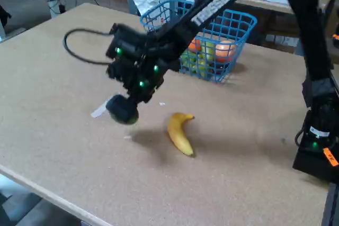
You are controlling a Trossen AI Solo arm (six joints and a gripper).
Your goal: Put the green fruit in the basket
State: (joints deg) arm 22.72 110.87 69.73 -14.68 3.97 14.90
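The jaws pinch the green fruit above the table; the banana lies beside it.

hand: blurred; fingers cannot be told apart, so its grip cannot be read.
green fruit: only a dark green edge shows under the hand; the rest is covered and smeared.
basket: the arm crosses its front, hiding its left part.
basket contents: seen through mesh; orange, reddish and yellow-green fruits, number unclear.
desk: cut off at the left, bottom and right edges.
arm base: cut by the right edge.
white scrap: too small to identify.
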